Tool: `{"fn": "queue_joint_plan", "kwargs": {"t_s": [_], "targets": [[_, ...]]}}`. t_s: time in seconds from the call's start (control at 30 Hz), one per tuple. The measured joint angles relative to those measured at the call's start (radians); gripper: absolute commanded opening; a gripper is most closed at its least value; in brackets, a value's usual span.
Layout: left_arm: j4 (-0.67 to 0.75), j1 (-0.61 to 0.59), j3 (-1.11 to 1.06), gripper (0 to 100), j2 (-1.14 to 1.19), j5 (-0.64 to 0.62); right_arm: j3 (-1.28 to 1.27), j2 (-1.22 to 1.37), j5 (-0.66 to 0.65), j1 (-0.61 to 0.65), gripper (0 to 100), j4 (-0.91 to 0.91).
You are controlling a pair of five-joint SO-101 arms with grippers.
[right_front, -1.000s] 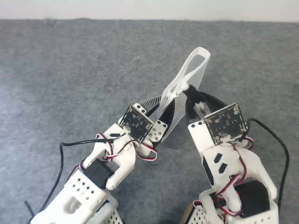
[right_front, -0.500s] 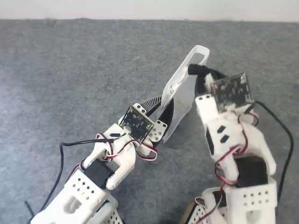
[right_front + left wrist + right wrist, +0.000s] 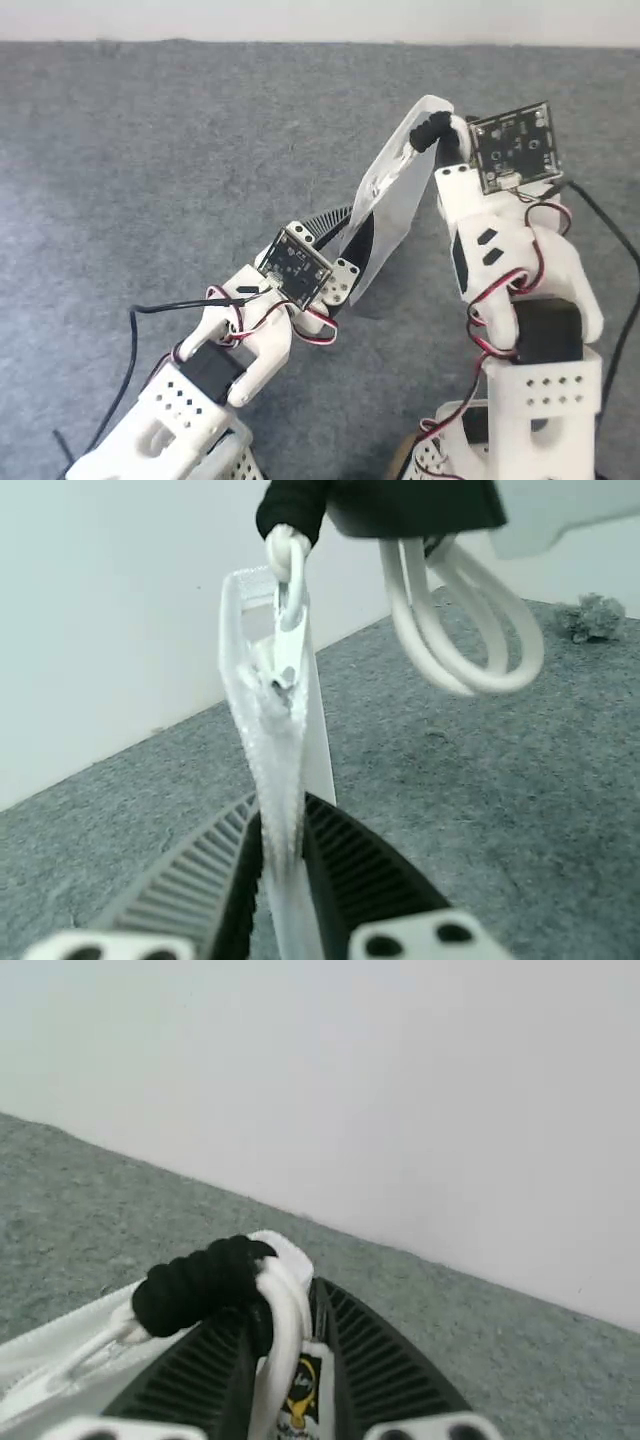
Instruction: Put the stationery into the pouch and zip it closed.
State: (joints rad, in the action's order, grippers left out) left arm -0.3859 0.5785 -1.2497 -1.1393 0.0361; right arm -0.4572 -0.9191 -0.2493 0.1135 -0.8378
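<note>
Pouch: white pouch (image 3: 392, 200) is up off the grey worktop (image 3: 150, 150), stretched on a slant from the middle of the high view toward the upper right, thin edge facing up.
Left gripper: left gripper (image 3: 352, 240) sits at the pouch's lower end, just below centre frame, jaws pinched narrow on the fabric; the wrist view has the zip edge (image 3: 275, 780) running straight up out of the ribbed jaws.
Right gripper: right gripper (image 3: 442, 140) is at the pouch's top corner, upper right of the high view, clamped tight on the black knotted cord (image 3: 200, 1280).
Zip pull: white zip pull (image 3: 288, 610) hangs from that cord partway along the pouch, near the top of the left wrist view.
Worktop: grey and carpet-like, with a pale wall along its far edge.
</note>
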Motion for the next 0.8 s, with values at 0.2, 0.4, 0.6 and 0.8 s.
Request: {"fn": "queue_joint_plan", "kwargs": {"t_s": [0.2, 0.4, 0.6, 0.8], "targets": [[0.000, 0.002, -0.003, 1, 0.000, 0.003, 0.106, 0.002, 0.000, 0.008, 0.7, -0.146], [-0.005, 0.002, -0.009, 1, -0.002, 0.000, 0.192, -0.075, -0.029, 0.089, 0.7, -0.325], [-0.005, 0.002, -0.009, 1, -0.002, 0.000, 0.244, -0.181, -0.075, 0.216, 0.7, -0.459], [-0.006, 0.002, -0.009, 1, -0.002, 0.002, 0.269, -0.184, -0.100, 0.325, 0.7, -0.477]]}}
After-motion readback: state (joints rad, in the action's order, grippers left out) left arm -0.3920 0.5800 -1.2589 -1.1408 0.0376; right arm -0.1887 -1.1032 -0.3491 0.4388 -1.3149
